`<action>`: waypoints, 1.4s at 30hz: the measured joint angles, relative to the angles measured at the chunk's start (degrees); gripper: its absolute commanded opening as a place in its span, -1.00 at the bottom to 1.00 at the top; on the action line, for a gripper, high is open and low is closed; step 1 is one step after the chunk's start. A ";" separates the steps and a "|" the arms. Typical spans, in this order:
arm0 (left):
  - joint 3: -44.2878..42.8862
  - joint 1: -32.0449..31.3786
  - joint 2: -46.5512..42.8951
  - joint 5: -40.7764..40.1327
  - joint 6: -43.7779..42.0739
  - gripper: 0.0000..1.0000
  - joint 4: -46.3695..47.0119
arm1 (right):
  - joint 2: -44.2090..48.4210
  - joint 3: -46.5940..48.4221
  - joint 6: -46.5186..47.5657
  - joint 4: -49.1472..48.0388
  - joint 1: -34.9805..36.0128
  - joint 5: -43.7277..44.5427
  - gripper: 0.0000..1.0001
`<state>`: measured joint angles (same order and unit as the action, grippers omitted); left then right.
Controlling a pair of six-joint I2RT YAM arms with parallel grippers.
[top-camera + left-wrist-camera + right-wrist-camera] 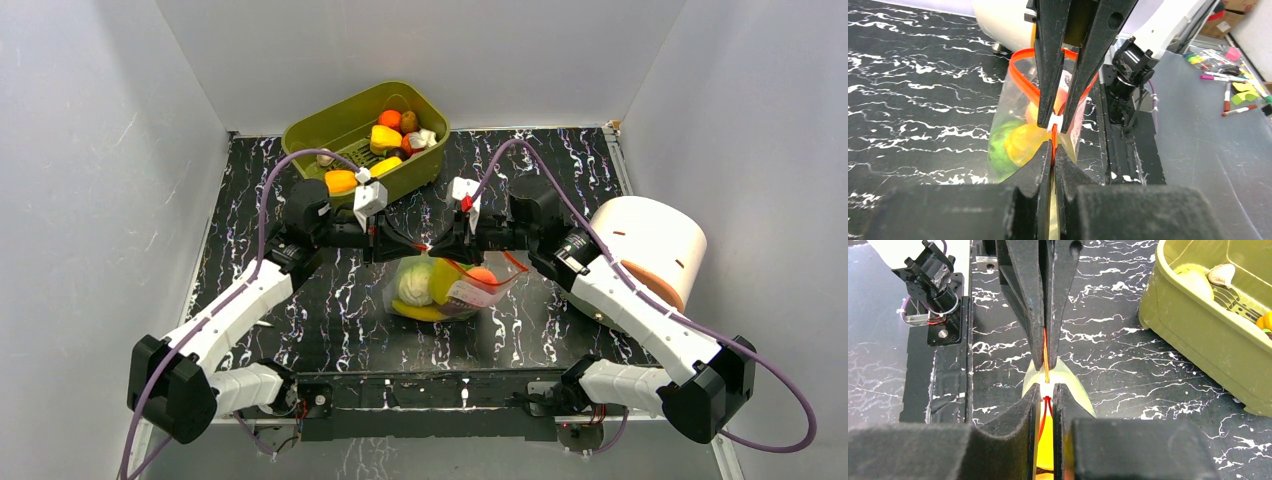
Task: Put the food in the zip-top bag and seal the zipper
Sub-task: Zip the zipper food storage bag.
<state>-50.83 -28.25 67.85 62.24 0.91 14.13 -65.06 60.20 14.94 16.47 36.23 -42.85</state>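
The clear zip-top bag (450,290) lies mid-table, holding a pale green cabbage (412,282), a yellow banana (420,312) and an orange piece (482,276). My left gripper (412,244) and right gripper (440,243) meet tip to tip at the bag's far corner. In the left wrist view my left gripper (1054,148) is shut on the red-orange zipper (1020,75), whose loop gapes open beyond. The right fingers (1048,100) pinch the strip at a white slider (1054,122). In the right wrist view the right gripper (1047,388) holds the zipper (1046,347) in a narrow gap.
An olive-green tub (330,125) at the back holds more toy food, among it an orange piece (390,118) and a yellow piece (385,137). A white cylinder (650,240) stands at the right. Grey walls close in the table on three sides.
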 measured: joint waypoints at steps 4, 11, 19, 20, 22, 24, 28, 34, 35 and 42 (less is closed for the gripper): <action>0.37 -0.04 -2.67 -4.04 -1.46 -1.00 -2.32 | 0.00 0.02 0.66 0.50 0.04 1.05 -1.00; 0.39 -0.09 -7.32 -10.60 -5.57 -1.00 -7.87 | 0.00 0.46 1.49 2.32 0.04 3.19 -1.00; 0.37 -0.28 -9.46 -15.89 -9.75 -1.00 -12.81 | -0.02 1.51 2.89 7.02 0.11 5.49 -1.00; 0.37 -0.35 -9.62 -16.41 -10.05 -1.00 -13.16 | -0.02 1.88 3.32 7.98 0.11 5.88 -1.00; 0.37 -0.37 -10.05 -17.11 -10.56 -1.00 -13.75 | -0.02 2.75 4.55 9.88 0.11 6.91 -1.00; 0.37 -0.37 -10.49 -17.59 -11.26 -1.00 -14.49 | -0.02 3.96 6.34 12.52 0.11 8.41 -1.00; 0.33 -0.37 -10.49 -17.68 -11.87 -0.82 -15.96 | 0.31 4.15 8.02 14.03 0.11 9.31 -1.00; -1.09 -0.07 -7.89 -12.61 -11.80 0.19 -15.93 | 2.10 3.48 9.20 15.45 -0.02 8.17 -1.00; -1.84 0.00 -6.78 -10.91 -11.47 0.24 -15.98 | 2.12 3.37 9.16 15.37 -0.02 7.80 -1.00; -7.19 0.02 1.46 -2.91 -11.39 0.29 -16.74 | 2.10 3.06 8.87 14.01 -0.02 4.52 -1.00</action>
<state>-58.02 -28.23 69.32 59.33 -10.48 -2.61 -62.96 63.26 23.81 30.48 36.21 -38.33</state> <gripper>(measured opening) 0.641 0.089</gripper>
